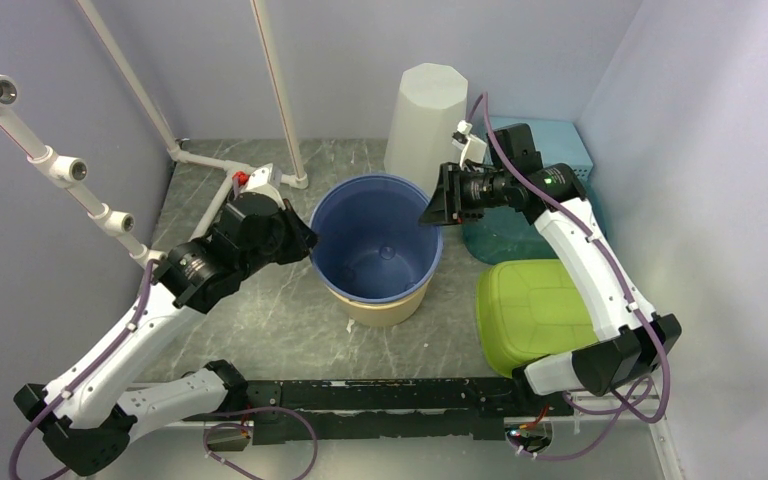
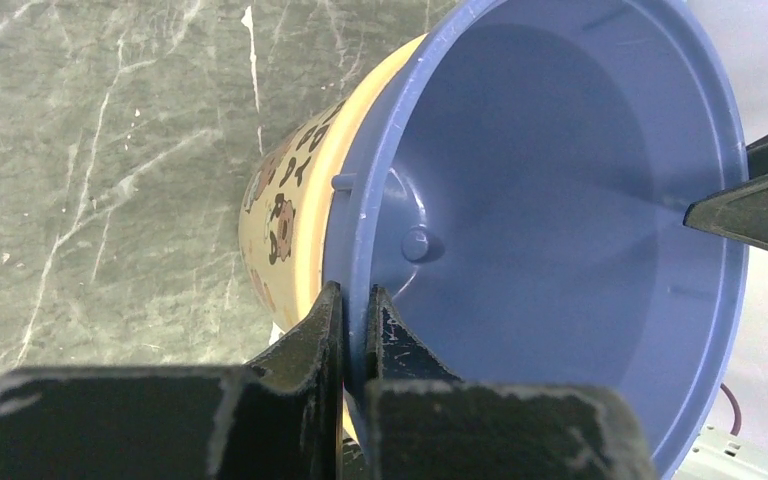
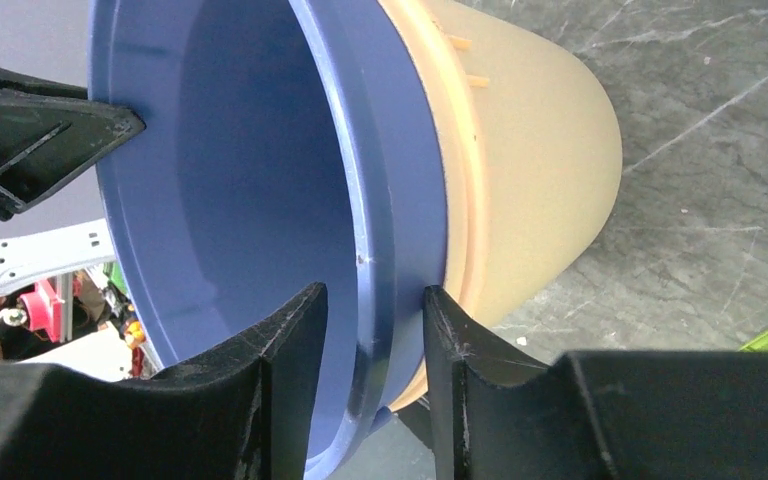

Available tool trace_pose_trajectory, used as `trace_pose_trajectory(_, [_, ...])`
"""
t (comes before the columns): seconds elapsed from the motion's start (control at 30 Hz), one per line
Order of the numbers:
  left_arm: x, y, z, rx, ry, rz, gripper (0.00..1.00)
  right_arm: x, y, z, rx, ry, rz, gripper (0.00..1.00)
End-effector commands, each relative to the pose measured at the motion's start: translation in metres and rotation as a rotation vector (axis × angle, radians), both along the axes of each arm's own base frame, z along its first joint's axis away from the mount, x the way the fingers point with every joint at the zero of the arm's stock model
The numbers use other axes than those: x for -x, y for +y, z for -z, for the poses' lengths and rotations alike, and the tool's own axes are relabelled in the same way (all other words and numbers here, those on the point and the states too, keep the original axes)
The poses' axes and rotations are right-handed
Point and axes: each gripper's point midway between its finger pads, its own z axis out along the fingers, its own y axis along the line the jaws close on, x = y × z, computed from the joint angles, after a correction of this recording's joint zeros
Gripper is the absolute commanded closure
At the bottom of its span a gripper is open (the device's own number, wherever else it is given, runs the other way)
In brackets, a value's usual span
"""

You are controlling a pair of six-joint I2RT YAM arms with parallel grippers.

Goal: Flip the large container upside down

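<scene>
The bucket [image 1: 375, 245] stands upright with its mouth up in the middle of the grey marbled tabletop [image 1: 260, 330], between the two arms. It is blue inside and around the rim and cream lower down. The left wrist view shows brown printed figures on the cream part.

The left end effector [image 2: 353, 300] is clamped on the bucket's left rim, one finger inside the wall and one outside, both pressed against it. The right end effector [image 3: 372, 300] straddles the opposite rim with its fingers apart. The inner finger [image 3: 290, 340] stands off the blue wall, and the outer one sits just beside the blue band, so it is not squeezing the rim.

Looking down into the bucket, its blue floor and walls are in plain view.

A tall white faceted container [image 1: 427, 115] stands just behind the bucket, to the right, with its closed end up. A green box [image 1: 530, 310] lies near the bucket's right side with a flat ribbed face up. Behind it, a teal bin [image 1: 515, 240] sits partly under the right arm, and I cannot tell what it holds. White pipes [image 1: 280, 90] rise from the back left of the tabletop, just behind the left arm.
</scene>
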Motion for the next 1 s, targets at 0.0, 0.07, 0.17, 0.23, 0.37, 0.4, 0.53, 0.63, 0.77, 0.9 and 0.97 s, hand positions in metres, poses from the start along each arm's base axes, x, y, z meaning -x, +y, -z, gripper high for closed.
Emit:
trace_pose_trajectory(0.0, [0.005,-0.049,-0.047,0.203,-0.119,0.187,0.97,0.009,0.035,-0.027,-0.167,-0.026,-0.13,0.56])
trace_pose_trajectory(0.07, [0.005,-0.051,-0.048,0.212,-0.124,0.194,0.97,0.009,0.037,-0.025,-0.163,-0.022,-0.132,0.53])
trace_pose_trajectory(0.17, [0.005,-0.049,-0.049,0.214,-0.129,0.187,0.97,0.004,0.036,-0.019,-0.121,-0.023,-0.102,0.53])
trace_pose_trajectory(0.23, [0.005,-0.047,-0.05,0.213,-0.134,0.182,0.97,0.0,0.034,-0.015,-0.091,-0.028,-0.077,0.54])
trace_pose_trajectory(0.37, [0.006,-0.044,-0.054,0.221,-0.151,0.177,0.97,-0.007,0.028,-0.005,-0.015,-0.035,-0.027,0.54])
trace_pose_trajectory(0.4, [0.007,-0.043,-0.055,0.221,-0.153,0.174,0.97,-0.009,0.026,-0.002,0.007,-0.037,-0.011,0.53])
trace_pose_trajectory(0.53, [0.007,-0.037,-0.055,0.213,-0.153,0.148,0.97,-0.006,0.033,-0.01,-0.042,-0.052,-0.044,0.5])
trace_pose_trajectory(0.63, [0.007,-0.032,-0.055,0.216,-0.16,0.13,0.97,-0.003,0.04,-0.016,-0.095,-0.048,-0.059,0.45])
trace_pose_trajectory(0.77, [0.007,-0.019,-0.051,0.212,-0.168,0.07,0.97,-0.015,0.031,-0.017,-0.059,-0.079,0.039,0.36])
trace_pose_trajectory(0.9, [0.005,0.002,-0.048,0.211,-0.174,0.016,0.97,-0.005,0.041,-0.039,-0.176,-0.113,-0.012,0.31])
trace_pose_trajectory(0.97, [0.001,0.006,-0.05,0.23,-0.18,0.02,0.97,0.001,0.047,-0.045,-0.224,-0.098,-0.052,0.31])
